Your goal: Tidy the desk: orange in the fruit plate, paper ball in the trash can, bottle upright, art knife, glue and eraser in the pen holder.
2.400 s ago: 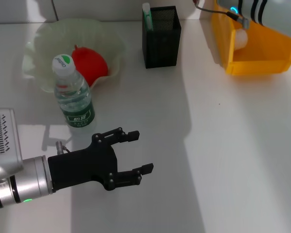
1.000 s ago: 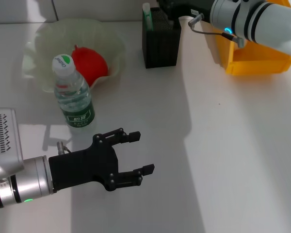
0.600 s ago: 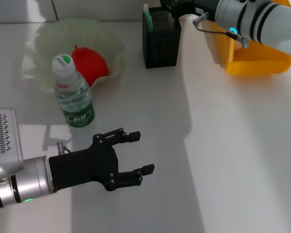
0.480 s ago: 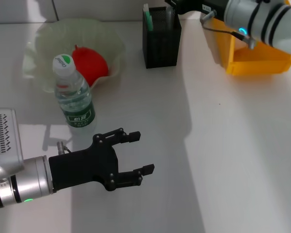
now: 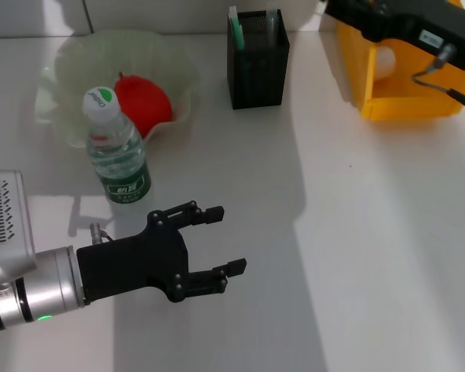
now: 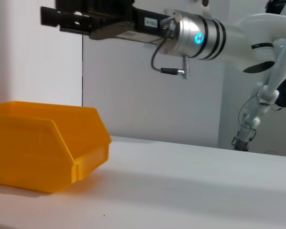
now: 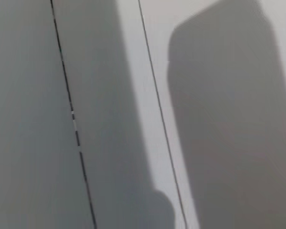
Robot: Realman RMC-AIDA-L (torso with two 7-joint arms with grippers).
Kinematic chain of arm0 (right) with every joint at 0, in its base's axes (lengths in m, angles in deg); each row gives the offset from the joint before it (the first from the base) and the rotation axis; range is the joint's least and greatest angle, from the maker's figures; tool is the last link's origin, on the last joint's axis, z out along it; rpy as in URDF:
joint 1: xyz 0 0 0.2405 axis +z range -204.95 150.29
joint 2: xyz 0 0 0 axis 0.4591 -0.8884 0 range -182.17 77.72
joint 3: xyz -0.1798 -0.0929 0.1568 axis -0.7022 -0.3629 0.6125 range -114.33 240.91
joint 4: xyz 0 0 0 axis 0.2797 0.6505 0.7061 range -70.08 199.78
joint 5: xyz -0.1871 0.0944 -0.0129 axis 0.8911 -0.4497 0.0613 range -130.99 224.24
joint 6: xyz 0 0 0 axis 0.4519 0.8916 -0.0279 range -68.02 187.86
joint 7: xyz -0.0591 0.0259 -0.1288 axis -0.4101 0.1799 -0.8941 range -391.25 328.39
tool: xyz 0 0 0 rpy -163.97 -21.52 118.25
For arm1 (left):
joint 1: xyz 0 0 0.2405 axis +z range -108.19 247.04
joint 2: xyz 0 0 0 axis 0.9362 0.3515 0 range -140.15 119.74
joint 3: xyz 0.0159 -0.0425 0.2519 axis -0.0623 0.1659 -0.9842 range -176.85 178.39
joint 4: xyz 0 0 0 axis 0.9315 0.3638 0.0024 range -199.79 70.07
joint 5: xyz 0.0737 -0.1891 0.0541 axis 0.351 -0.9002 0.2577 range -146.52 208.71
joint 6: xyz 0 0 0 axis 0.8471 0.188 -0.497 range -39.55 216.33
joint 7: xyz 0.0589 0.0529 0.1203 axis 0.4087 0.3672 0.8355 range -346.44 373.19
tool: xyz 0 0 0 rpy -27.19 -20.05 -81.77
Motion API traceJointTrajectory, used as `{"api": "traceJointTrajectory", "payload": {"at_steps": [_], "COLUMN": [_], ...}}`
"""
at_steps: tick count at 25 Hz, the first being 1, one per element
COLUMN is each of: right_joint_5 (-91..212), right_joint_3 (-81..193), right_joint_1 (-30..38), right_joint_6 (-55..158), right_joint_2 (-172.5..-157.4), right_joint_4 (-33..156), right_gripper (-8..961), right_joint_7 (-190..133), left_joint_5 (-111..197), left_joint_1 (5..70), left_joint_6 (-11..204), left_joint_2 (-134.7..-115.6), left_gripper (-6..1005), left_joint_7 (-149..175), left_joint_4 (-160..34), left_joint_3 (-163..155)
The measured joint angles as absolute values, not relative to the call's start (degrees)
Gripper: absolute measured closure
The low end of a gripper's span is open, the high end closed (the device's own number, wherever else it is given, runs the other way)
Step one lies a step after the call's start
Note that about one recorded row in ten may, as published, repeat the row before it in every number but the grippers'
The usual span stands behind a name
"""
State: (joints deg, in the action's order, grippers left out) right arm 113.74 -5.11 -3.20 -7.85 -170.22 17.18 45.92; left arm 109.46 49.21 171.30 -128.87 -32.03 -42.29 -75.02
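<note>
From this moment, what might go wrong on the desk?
1. The left hand hangs open near the upright bottle; a careless sweep toward it might tip the bottle against the plate.
2. The right hand is above the yellow bin, close to the pen holder, where tall items stick out; a low pass may catch them or nudge the holder.

Head looks down; left wrist level, sharing yellow bin [image 5: 407, 81]; right wrist seemingly wall-facing

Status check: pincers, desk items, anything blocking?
Left pincer open, empty, low over the desk. Right pincer above yellow plastic bin, fingers unclear. Clear plastic water bottle upright; black mesh pen holder unobstructed.
</note>
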Motion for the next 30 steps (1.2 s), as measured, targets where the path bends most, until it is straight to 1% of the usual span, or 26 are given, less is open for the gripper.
{"api": "traceJointTrajectory", "payload": {"at_steps": [1,2,4,6,7,12,15,16,18,24,30], "right_joint_5": [116.4,122.5,125.8,131.9,137.7,146.3,148.4,148.4,148.9,149.1,149.7], "right_joint_3": [-3.2,0.2,1.7,3.8,4.8,5.7,5.8,5.8,5.8,5.9,6.6], "right_joint_1": [-3.9,-4.9,-5.3,-6.2,-7.2,-9.0,-9.6,-9.6,-10.1,-11.0,-11.1], "right_joint_6": [-10.7,-16.7,-19.9,-25.1,-29.2,-34.1,-35.6,-35.6,-36.9,-37.8,-37.8], "right_joint_2": [-170.05,-170.02,-170.09,-170.31,-170.67,-171.31,-171.40,-171.40,-171.44,-171.40,-171.40], "right_joint_4": [16.9,16.7,16.5,15.9,15.4,15.6,16.2,16.2,17.2,17.5,17.6], "right_gripper": [436,364,220,203,195,152,127,127,126,127,126], "right_joint_7": [47.6,49.6,50.1,50.2,49.5,47.1,46.1,46.1,44.7,44.3,44.3], "left_joint_5": [109.5,109.5,109.5,109.5,109.5,109.5,109.5,109.5,109.7,109.7,109.7], "left_joint_1": [49.2,49.2,49.4,49.5,49.6,50.0,50.4,50.4,51.2,51.8,51.8], "left_joint_6": [171.3,171.4,171.4,171.4,171.4,173.6,175.3,175.3,177.7,179.2,179.2], "left_joint_2": [-128.86,-128.85,-128.80,-128.80,-128.79,-128.43,-128.06,-128.06,-127.45,-126.97,-126.96], "left_gripper": [199,199,199,199,199,199,199,199,199,199,199], "left_joint_7": [-32.1,-32.2,-32.3,-32.3,-32.3,-32.6,-32.6,-32.6,-32.7,-34.1,-34.6], "left_joint_4": [-42.2,-42.2,-42.2,-42.2,-42.2,-42.1,-42.0,-42.0,-42.0,-42.0,-42.1], "left_joint_3": [-75.0,-75.0,-74.9,-74.9,-74.8,-74.1,-72.1,-72.1,-69.8,-68.6,-68.5]}}
